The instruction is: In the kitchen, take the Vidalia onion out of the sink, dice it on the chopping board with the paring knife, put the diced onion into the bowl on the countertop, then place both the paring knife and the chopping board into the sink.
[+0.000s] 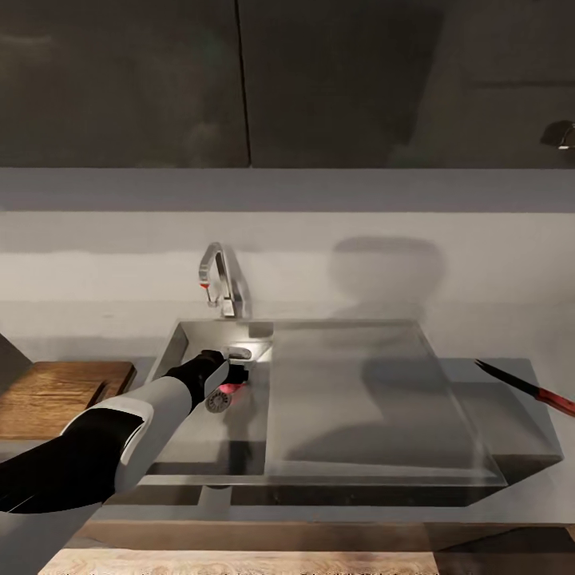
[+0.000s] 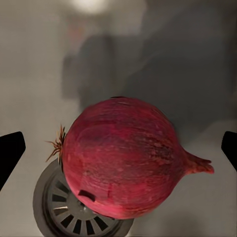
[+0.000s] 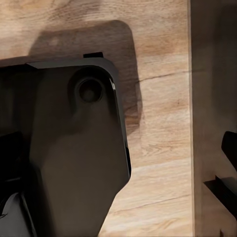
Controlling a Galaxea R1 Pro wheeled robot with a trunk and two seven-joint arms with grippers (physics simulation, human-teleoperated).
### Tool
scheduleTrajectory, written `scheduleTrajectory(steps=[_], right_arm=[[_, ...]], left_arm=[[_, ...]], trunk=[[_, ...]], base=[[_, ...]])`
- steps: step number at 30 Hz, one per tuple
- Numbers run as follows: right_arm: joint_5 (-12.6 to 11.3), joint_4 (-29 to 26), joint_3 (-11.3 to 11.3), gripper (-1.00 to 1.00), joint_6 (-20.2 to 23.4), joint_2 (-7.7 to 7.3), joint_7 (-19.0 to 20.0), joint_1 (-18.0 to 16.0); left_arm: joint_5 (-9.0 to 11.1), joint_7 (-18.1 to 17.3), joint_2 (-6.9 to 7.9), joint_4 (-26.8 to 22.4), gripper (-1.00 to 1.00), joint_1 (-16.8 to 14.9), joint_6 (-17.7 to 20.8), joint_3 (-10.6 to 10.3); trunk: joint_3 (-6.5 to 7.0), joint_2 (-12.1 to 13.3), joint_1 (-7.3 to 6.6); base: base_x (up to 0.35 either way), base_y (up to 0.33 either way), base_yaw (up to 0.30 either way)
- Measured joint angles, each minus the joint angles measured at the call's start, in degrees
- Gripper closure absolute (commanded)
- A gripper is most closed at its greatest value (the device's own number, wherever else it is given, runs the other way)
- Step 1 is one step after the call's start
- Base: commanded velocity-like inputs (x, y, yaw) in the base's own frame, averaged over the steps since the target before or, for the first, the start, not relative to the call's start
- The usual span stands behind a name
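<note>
Grey table [image 1: 511, 375] runs across the head view under dark cabinets, one long slab. Set into it is one sink [image 1: 335, 479], with a deep basin at 9 o'clock of its flat drainboard and one chrome faucet [image 1: 224, 279] at 12 o'clock of the basin. One chopping board [image 1: 56, 395] lies on the table at 9 o'clock of the sink, partly cut off by the picture's edge. One paring knife [image 1: 531, 387], dark blade and red handle, lies on the table at 3 o'clock of the sink, well apart from the board.

One arm reaches into the basin, the left one, and the left hand [image 1: 228, 379] hangs just above the drain. In the left wrist view one Vidalia onion [image 2: 123, 158], red-skinned, sits on the basin floor partly over the drain grate [image 2: 64, 207], its root tuft towards one finger and its stem tip towards the other. The left hand's fingers [image 2: 10, 153] stand wide apart on either side of the onion, clear of it and gripping nothing.

The right wrist view looks past dark robot parts at light wood floor [image 3: 158, 123]; whether the right hand is spread or closed, I cannot tell.

Judging by this, the first step is in hand: taking the onion out. The next move calls for lowering and closing squarely across the round body, which could roll or slip on the smooth steel.
</note>
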Motion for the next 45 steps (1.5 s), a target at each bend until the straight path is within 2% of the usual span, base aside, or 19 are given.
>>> scheduleTrajectory(steps=[25,33,34,45], right_arm=[[0.0,0.0,0.0,-1.0,0.0,0.09,0.1,0.0],[0.0,0.0,0.0,-1.0,0.0,0.09,0.1,0.0],[0.0,0.0,0.0,-1.0,0.0,0.09,0.1,0.0],[0.0,0.0,0.0,-1.0,0.0,0.08,0.3,0.0]], left_arm=[[-0.1,0.1,0.04,0.8,-1.0,0.0,0.0,0.0],[-0.1,0.1,0.17,0.8,-1.0,0.0,0.0,0.0],[-0.1,0.1,0.27,0.9,1.0,0.0,0.0,0.0],[-0.1,0.1,0.88,0.9,1.0,0.0,0.0,0.0]], trunk=[[-1.86,0.0,0.0],[-2.04,0.0,0.0],[-2.04,0.0,0.0],[-2.03,0.0,0.0]], base=[[0.0,0.0,0.0],[0.0,0.0,0.0],[0.0,0.0,0.0],[0.0,0.0,0.0]])
